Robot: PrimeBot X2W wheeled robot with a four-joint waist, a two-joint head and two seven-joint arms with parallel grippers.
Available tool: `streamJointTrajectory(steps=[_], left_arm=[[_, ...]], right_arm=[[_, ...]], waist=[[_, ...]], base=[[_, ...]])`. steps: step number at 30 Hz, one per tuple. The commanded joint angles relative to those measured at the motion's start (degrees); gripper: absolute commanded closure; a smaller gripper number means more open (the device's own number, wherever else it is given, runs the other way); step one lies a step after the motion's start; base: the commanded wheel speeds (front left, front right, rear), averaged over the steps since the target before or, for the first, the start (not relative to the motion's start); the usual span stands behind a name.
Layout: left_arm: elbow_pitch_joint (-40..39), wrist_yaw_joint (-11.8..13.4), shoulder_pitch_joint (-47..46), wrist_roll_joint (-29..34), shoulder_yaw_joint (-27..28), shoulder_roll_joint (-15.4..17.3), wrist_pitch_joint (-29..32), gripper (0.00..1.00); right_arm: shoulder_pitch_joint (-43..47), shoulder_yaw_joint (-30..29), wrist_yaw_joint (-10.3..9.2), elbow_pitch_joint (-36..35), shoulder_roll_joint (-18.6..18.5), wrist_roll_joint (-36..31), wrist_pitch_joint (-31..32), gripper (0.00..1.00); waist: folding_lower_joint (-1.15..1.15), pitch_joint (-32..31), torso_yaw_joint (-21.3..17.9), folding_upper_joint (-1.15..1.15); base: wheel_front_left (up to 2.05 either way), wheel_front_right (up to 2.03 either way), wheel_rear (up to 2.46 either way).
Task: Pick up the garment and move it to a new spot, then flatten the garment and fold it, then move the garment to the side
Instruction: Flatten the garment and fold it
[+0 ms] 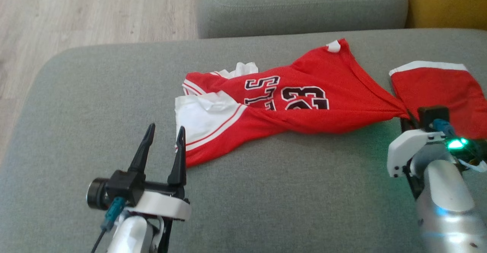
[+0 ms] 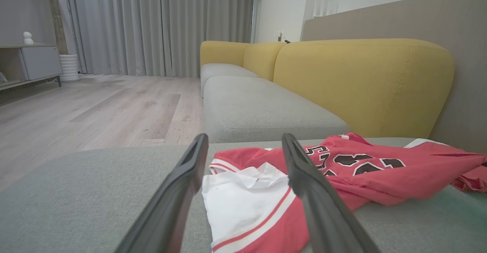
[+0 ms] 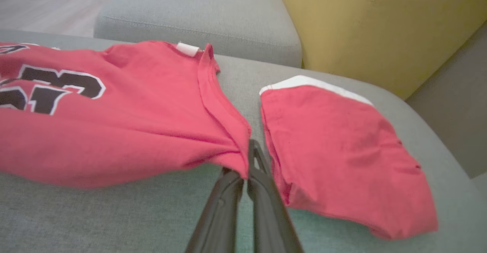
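The garment (image 1: 304, 101) is a red jersey with white trim and black numbers, lying crumpled across the grey sofa seat (image 1: 95, 104). My right gripper (image 1: 406, 116) is shut on a pinch of the red cloth at the near corner of the hem; in the right wrist view its fingers (image 3: 253, 169) close on that fold of the garment (image 3: 133, 120). My left gripper (image 1: 164, 139) stands open just left of the jersey's white lower corner, holding nothing. The left wrist view shows that gripper (image 2: 243, 146) open, with the garment (image 2: 251, 203) between and beyond its fingers.
A second grey seat cushion (image 1: 300, 5) lies behind, and a yellow backrest (image 1: 445, 2) rises at the far right. Wooden floor (image 1: 76, 13) runs past the sofa's left edge. Bare grey seat stretches in front of the jersey.
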Motion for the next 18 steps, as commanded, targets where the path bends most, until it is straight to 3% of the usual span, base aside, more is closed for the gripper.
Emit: streamJointTrajectory(steps=[1, 9, 18], left_arm=[[-1.46, 0.13, -0.88, 0.51, 2.11, 0.08, -0.29, 0.0], [-2.01, 0.03, -0.96, 0.82, 1.88, -0.29, -0.29, 0.0], [-1.76, -0.86, -2.35, 1.54, 3.09, 0.11, -0.29, 0.0]], right_arm=[[-0.21, 1.78, -0.11, -5.88, -0.45, -0.92, 1.23, 0.0], [5.5, 3.38, -0.11, -26.41, 0.06, -0.03, 0.72, 0.0], [17.26, 16.89, -0.11, -38.14, 0.19, 19.97, -4.64, 0.0]], waist=[[0.01, -1.15, -0.02, 0.0], [0.01, -0.93, -0.17, 0.0], [0.01, 2.96, -1.74, 0.0]], base=[[0.0, 0.0, 0.0], [0.0, 0.0, 0.0], [0.0, 0.0, 0.0]])
